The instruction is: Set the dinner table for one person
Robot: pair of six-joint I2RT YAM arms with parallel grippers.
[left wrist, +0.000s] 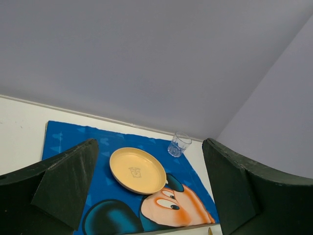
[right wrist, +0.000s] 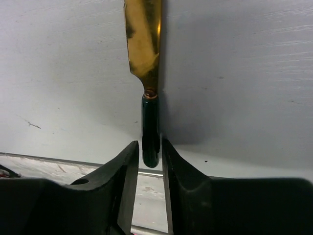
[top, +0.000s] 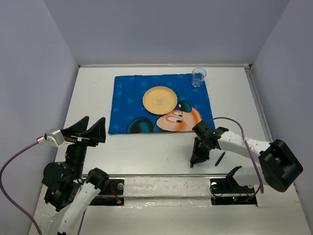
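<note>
right gripper (right wrist: 149, 149) angled down, pinching knife (right wrist: 145, 44) handle

- The left arm (top: 78, 200) has white shell links set between black joint housings.
- The right arm (top: 239, 143) is built the same way: a white link with black joints.
- Its elbow housing (top: 281, 164) is a large, black, boxy block with rounded corners.
- A silver-white wrist module (top: 54, 138) on the left arm ends in a small red tip.
- A left purple cable (top: 19, 152) runs from that red tip in a wide loop.
- A right purple cable (top: 227, 118) arcs over the right arm.
- Thin red wires (top: 117, 192) show at the black base mounts.
- The left gripper (top: 95, 119) has broad, matte black, wedge-shaped fingers (left wrist: 63, 186).
- The right gripper (top: 191, 165) has the same black, wedge-shaped fingers.
</note>
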